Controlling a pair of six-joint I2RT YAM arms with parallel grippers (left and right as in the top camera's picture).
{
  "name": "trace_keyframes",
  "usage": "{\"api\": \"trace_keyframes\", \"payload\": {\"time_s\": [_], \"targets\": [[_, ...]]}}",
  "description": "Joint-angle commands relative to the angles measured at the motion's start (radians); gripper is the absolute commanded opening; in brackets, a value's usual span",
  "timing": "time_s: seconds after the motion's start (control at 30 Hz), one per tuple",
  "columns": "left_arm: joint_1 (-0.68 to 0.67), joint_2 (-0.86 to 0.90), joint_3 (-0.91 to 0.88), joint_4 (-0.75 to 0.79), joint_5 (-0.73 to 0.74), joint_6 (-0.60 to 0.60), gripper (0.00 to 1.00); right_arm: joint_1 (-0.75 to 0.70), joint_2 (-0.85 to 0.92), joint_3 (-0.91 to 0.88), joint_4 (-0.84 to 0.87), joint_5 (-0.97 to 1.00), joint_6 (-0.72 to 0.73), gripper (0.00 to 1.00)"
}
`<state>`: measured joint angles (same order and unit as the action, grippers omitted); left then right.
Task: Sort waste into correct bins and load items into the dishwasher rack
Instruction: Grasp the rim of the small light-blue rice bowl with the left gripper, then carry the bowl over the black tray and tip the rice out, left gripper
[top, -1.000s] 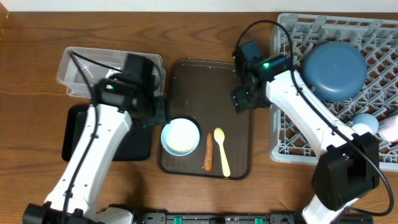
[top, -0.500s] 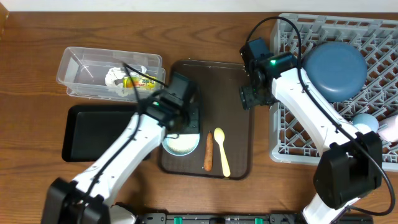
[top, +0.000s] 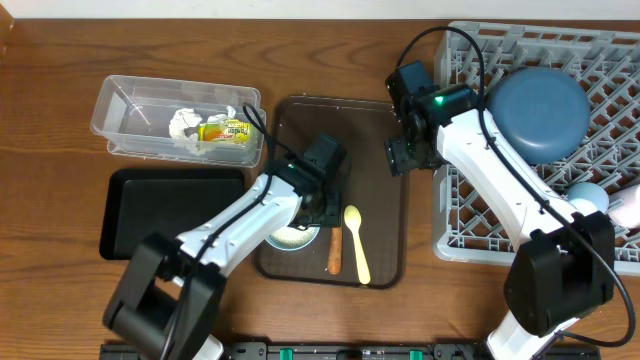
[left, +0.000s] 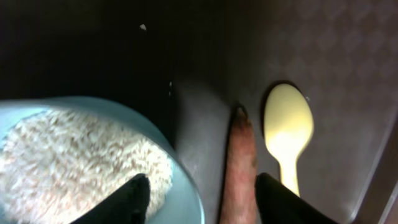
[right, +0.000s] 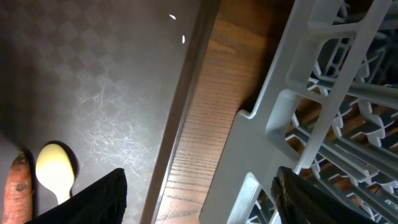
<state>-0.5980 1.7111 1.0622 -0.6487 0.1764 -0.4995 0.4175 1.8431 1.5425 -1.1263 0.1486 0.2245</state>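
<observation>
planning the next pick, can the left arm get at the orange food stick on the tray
Probably yes: the left gripper hangs open above the food stick, nothing covering it, though the bowl rim also sits between its fingers.

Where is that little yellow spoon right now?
Seen from overhead, the pale yellow spoon lies on the dark brown tray at mid-table, just right of the orange-brown food stick, with the rice bowl further left.

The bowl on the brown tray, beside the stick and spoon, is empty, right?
No, the bowl holds rice, as the left wrist view shows. It does sit on the brown tray beside the stick and spoon.
</observation>
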Motion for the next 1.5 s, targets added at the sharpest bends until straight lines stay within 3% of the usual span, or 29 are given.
{"api": "trace_keyframes", "payload": {"time_s": [0.0,0.27,0.5,0.83,1.17,1.47], "targets": [[-0.004,0.038,-0.006,0.011,-0.012,-0.004,0.50,0.001,0.000,-0.001,-0.002,0.011,0.015,0.74],[-0.004,0.069,-0.006,0.034,-0.012,-0.003,0.30,0.001,0.000,-0.001,-0.011,0.012,0.015,0.73],[-0.004,0.069,-0.005,0.033,-0.012,-0.003,0.06,0.001,0.000,-0.001,-0.011,0.012,0.015,0.74],[-0.003,0.012,0.093,-0.109,-0.129,0.013,0.06,0.000,0.000,-0.001,-0.014,0.013,0.014,0.74],[0.005,-0.139,0.109,-0.161,-0.144,0.022,0.06,0.000,0.000,-0.001,-0.017,0.029,0.014,0.74],[0.202,-0.253,0.109,-0.223,-0.105,0.061,0.06,0.000,0.000,-0.001,-0.024,0.032,0.014,0.74]]}}
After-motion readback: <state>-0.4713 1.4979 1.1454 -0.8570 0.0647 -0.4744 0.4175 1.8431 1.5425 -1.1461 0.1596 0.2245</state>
